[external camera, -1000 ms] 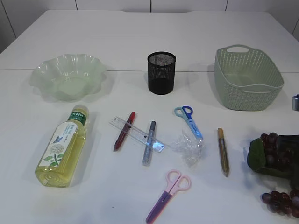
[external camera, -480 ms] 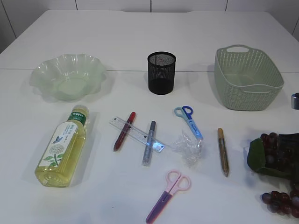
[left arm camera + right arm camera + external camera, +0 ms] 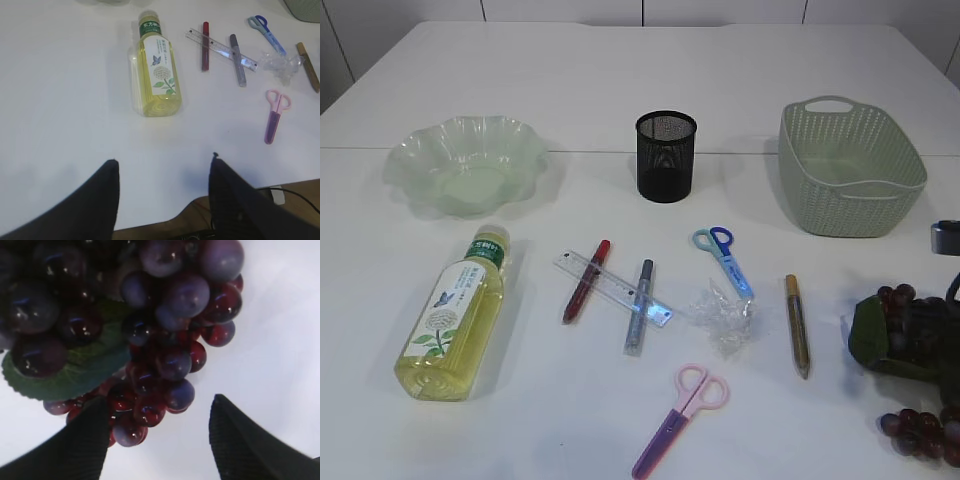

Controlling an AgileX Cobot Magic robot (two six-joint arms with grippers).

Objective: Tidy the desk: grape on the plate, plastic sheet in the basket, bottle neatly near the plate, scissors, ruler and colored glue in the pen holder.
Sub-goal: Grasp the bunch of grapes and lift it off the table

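The dark purple grape bunch (image 3: 908,338) with its green leaf lies at the table's right edge. In the right wrist view the grape bunch (image 3: 165,340) fills the upper left and middle of the frame; my right gripper (image 3: 160,412) is open just over it, and the lowest grapes touch the left finger (image 3: 80,445). My left gripper (image 3: 162,160) is open above bare table near the front edge, with the bottle (image 3: 155,70) lying ahead of it. The bottle (image 3: 455,315) lies on its side below the green plate (image 3: 415,150). The ruler (image 3: 613,288), red glue pen (image 3: 586,280), grey glue pen (image 3: 639,306), gold glue pen (image 3: 797,325), blue scissors (image 3: 724,258), pink scissors (image 3: 678,415) and crumpled plastic sheet (image 3: 722,312) lie mid-table.
The black mesh pen holder (image 3: 666,156) stands at the back centre and the green woven basket (image 3: 850,168) at the back right. A grey part of the right arm (image 3: 946,237) shows at the right edge. The left wrist view shows the table's front edge (image 3: 165,220).
The grey part of the right arm at the right edge has come down and slightly inward over the grapes. The left arm and the objects on the table have not moved.
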